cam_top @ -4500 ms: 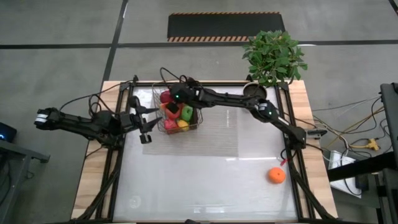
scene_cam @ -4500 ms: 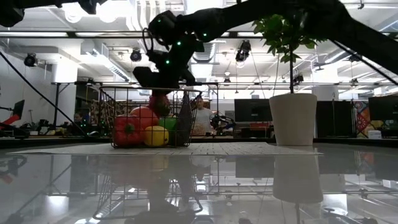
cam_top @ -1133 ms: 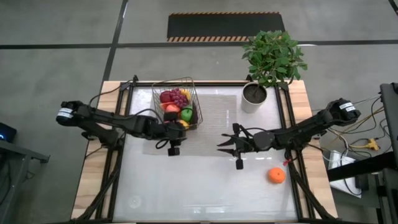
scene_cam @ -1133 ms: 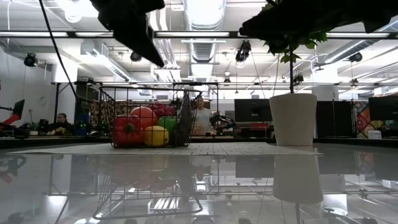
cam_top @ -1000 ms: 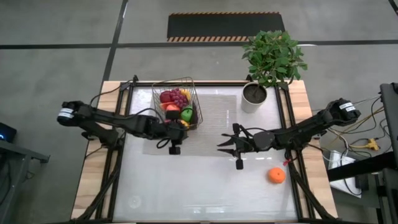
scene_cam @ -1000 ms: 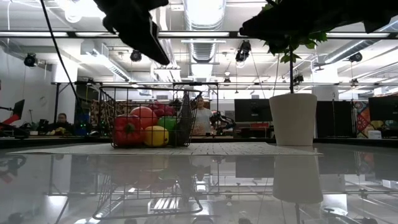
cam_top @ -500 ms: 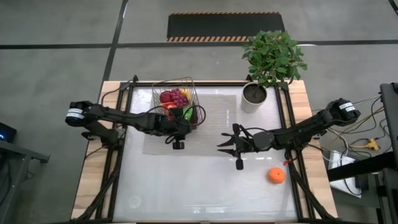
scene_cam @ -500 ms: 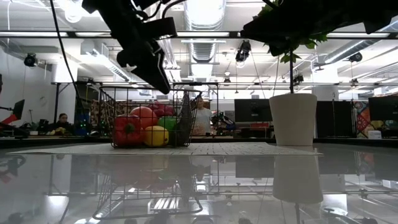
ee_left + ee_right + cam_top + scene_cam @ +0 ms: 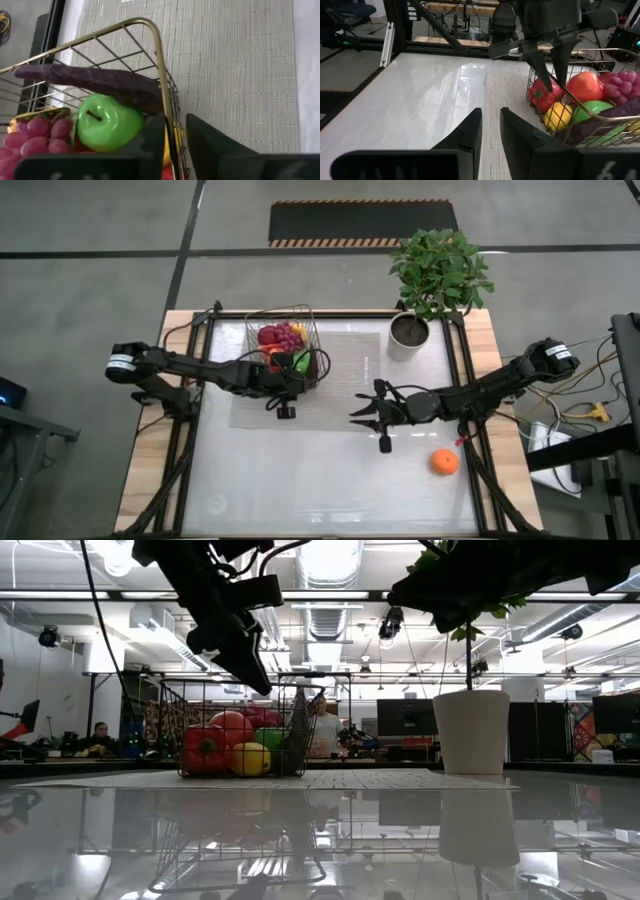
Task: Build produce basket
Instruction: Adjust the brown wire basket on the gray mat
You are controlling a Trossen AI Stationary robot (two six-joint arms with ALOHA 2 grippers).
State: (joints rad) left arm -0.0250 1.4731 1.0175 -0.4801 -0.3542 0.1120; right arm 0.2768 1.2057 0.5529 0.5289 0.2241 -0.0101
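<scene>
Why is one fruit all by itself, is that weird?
Yes. The orange sits alone on the table near the right arm, far from the basket holding the other produce. The left gripper straddles the basket's rim; nothing looks spilled or broken.

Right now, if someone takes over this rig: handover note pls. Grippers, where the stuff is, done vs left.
Left gripper: nearly closed, fingers straddling the wire rim of the basket at its front right corner, one finger inside and one outside, not closed on it.
Right gripper: nearly closed, empty, hovering above mid-table to the right of the basket.
Basket: on the woven mat, far left-centre of the table, beside the potted plant.
Done: basket loaded: green apple, grapes, eggplant, red pepper, lemon.
Left: one orange lies loose on the table, near right. The right arm is closer to it.
</scene>
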